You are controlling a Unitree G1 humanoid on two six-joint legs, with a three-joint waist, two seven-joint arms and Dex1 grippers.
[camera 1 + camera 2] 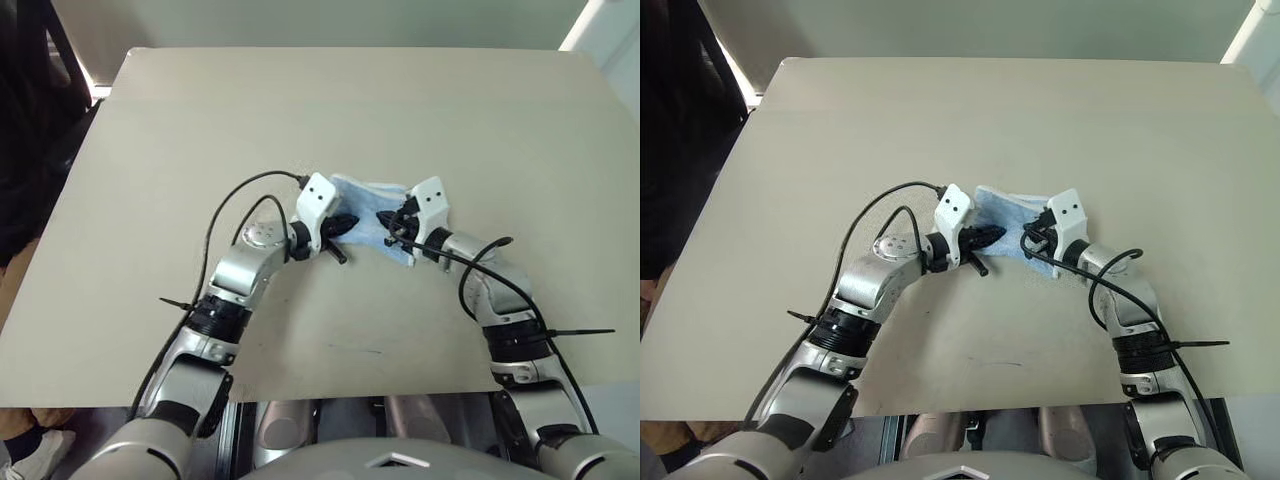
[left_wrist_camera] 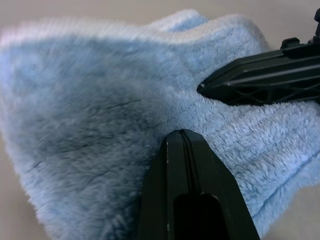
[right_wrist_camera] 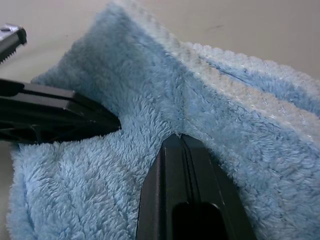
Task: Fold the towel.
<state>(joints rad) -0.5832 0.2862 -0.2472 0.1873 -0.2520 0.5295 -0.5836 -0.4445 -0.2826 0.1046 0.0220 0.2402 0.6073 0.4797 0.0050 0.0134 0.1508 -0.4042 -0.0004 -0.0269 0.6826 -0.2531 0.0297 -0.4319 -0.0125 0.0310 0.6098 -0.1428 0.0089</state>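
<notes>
towel (image 1: 370, 215): I see light blue fluffy terry, bunched into a small mound with a pale hemmed edge, lying mid-desk (image 1: 480, 130) | left gripper (image 1: 345, 224): clenched, tips pressed into the towel's left side | right gripper (image 1: 388, 219): clenched, tips dug into its right side, near the left gripper

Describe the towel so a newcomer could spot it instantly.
On the beige table, look near its middle, between the left gripper and right gripper, both shut. The towel is a small, bunched, fluffy light blue cloth with a pale hemmed edge.
</notes>
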